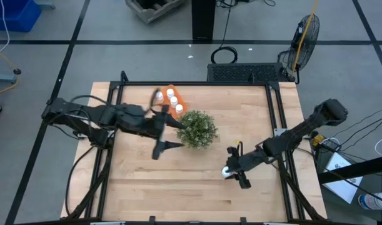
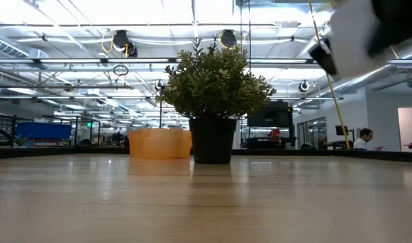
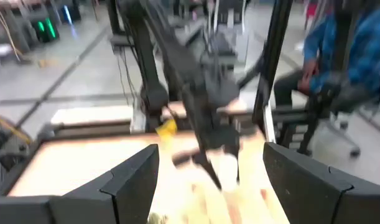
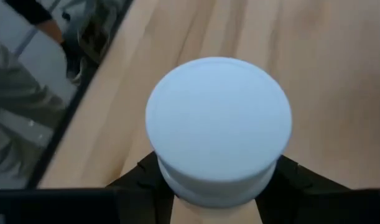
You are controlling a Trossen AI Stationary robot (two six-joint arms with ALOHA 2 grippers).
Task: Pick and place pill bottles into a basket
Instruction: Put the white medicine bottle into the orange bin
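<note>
Overhead, we see a pale wooden table (image 1: 178,181) framed in black rails, standing on a grey floor; the low view shows a bright hall with ceiling lights, and the left wrist view a person in a blue top (image 3: 348,43) seated on an office chair. Our right gripper (image 1: 232,170) sits low over the table's right front part, its fingers clamped on a white pill bottle (image 4: 218,130), cap facing the wrist camera. Our left gripper (image 1: 169,133) hangs well above the plant's height, fingers spread wide and empty. Behind the plant lies the orange basket (image 1: 172,89), with four bottles (image 1: 174,100) in it. The plant stands between the held bottle and the basket.
</note>
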